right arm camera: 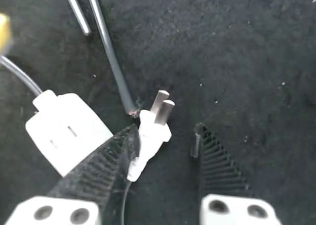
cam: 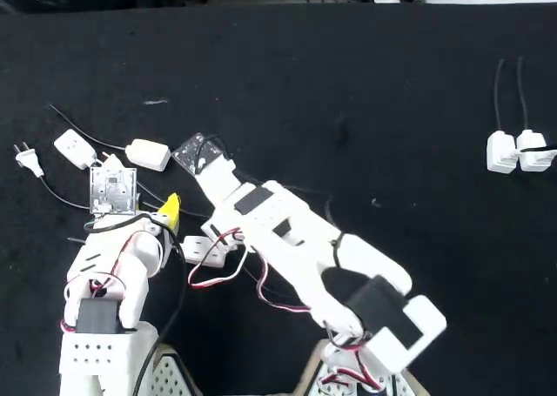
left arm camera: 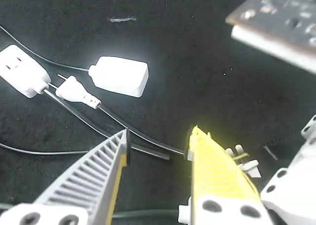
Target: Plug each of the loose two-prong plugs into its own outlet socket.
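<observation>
From above, you have a black cloth (cam: 348,83) over the whole table, with a strip of room and cables past its far edge. The left arm (cam: 113,265) and the longer right arm (cam: 296,239) come in from the near edge and meet at the left side. A lone plug (cam: 29,159) lies at the far left. Well apart, at the far right, a joined pair (cam: 518,151) sits with two cords running away from you.

In the left wrist view, your left claw (left arm camera: 159,136) stands with its grey and yellow fingers spread and nothing between them. A dark cord (left arm camera: 133,133) crosses the cloth just past the tips. Beyond lie an end socket (left arm camera: 19,69), a second plug (left arm camera: 74,90) loose just beside it, and a white block (left arm camera: 121,75). A circuit board (left arm camera: 281,17) is cut off at the corner, its markings too small to read.

In the right wrist view, your right claw (right arm camera: 165,131) is part open. The plug (right arm camera: 150,136) lies on the cloth between the fingers, against one of them, prongs pointing away. A socket (right arm camera: 64,131), slots up, sits just beside it, partly behind that finger.
</observation>
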`<state>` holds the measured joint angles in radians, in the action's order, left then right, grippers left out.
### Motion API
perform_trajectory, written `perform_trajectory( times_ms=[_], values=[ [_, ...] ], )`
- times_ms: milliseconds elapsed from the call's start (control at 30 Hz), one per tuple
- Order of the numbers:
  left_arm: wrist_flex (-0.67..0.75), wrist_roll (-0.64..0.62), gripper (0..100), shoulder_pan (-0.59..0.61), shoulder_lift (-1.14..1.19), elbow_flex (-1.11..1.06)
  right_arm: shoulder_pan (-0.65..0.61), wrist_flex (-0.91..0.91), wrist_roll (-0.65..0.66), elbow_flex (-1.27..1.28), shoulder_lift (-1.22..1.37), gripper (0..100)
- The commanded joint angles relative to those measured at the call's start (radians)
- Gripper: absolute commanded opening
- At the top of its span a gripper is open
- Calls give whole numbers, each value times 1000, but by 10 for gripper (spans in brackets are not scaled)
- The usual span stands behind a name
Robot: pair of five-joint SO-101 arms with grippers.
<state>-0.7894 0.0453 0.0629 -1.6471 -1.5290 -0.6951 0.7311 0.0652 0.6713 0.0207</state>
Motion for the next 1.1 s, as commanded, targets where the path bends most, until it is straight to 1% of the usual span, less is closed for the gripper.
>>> perform_trajectory(
  times_ms=[0,67,100,167,333,400,533,600,767,900,967,1067],
  values=[
    [18,3,205,10,-11,13,-20,-2,-3,-67,22,97],
    [18,3,205,10,-11,13,-15,6,2,-76,31,3],
    [18,3,205,10,-11,13,-12,11,2,-77,30,24],
    [18,3,205,10,-11,12,5,35,14,-85,12,8],
    [18,3,205,10,-11,12,140,161,135,-137,-114,10],
    [18,3,205,8,-11,12,172,230,235,-157,-156,10],
    [20,3,205,7,-11,12,178,359,511,-150,-180,11],
    [20,3,205,10,-11,10,175,367,592,-105,-162,11],
    [20,3,205,8,-11,7,207,262,606,25,-150,11],
    [20,3,205,10,-11,7,216,249,606,116,-214,14],
    [20,3,205,10,-11,7,216,247,609,185,-272,53],
    [20,3,205,7,-11,7,216,224,617,294,-364,155]
  ],
)
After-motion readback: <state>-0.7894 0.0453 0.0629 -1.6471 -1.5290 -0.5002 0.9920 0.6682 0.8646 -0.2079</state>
